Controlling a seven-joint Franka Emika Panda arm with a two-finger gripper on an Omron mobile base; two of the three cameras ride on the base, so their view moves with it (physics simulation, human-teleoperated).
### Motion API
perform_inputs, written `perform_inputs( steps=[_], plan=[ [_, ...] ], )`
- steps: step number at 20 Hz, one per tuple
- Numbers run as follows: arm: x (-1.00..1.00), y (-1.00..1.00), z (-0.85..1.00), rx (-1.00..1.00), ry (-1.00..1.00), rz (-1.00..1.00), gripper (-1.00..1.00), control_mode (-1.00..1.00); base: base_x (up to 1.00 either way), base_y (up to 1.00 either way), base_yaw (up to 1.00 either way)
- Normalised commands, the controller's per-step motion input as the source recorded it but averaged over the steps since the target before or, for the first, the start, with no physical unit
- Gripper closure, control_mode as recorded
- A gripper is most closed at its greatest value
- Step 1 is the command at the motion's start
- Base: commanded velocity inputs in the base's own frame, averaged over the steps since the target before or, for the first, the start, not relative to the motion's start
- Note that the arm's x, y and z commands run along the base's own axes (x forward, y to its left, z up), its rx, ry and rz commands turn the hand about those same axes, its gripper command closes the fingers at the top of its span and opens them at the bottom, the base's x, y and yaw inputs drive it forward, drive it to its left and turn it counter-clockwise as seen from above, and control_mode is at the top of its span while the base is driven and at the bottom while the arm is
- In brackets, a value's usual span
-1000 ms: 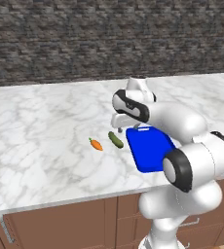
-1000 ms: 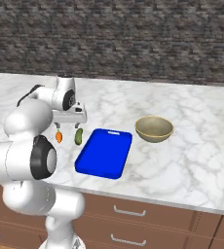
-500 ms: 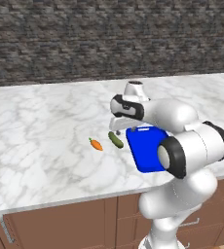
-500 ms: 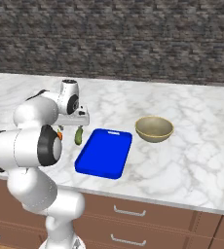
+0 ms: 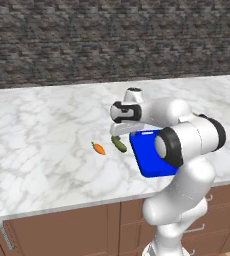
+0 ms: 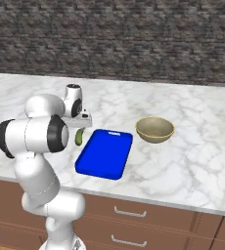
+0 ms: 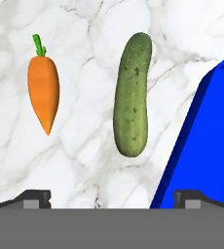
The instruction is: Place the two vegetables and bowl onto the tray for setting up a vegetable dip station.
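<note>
Below my hand lies the small dark green cucumber on the white marble counter. My gripper hangs over it, and my two fingers are wide apart with nothing between them. From the cucumber, the little orange carrot with a green top sits at nine o'clock, near but not touching. At three o'clock, just beside the cucumber, is the flat bright blue tray. From the right base view, the round tan bowl rests on the counter at two o'clock from the tray, apart from it.
</note>
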Motion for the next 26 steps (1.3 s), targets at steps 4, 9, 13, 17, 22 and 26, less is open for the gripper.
perform_inputs(
  steps=[4, 9, 13, 17, 22, 26],
  plan=[
    [0.33, 0.01, -0.27, 0.0, 0.0, 0.01, -1.0, -1.0, 0.0, 0.0, 0.0],
    [0.32, 0.11, -0.34, 0.0, 0.0, 0.01, -1.0, -1.0, 0.0, 0.0, 0.0],
    [0.37, 0.18, -0.31, 0.0, 0.0, 0.0, -1.0, -1.0, 0.0, 0.0, 0.0],
    [0.31, 0.08, -0.27, 0.0, 0.0, 0.0, -1.0, -1.0, 0.0, 0.0, 0.0],
    [0.26, 0.0, -0.28, 0.0, 0.0, 0.01, -1.0, -1.0, 0.0, 0.0, 0.0],
    [0.16, 0.0, -0.31, 0.0, 0.0, 0.0, -1.0, -1.0, 0.0, 0.0, 0.0]
  ],
)
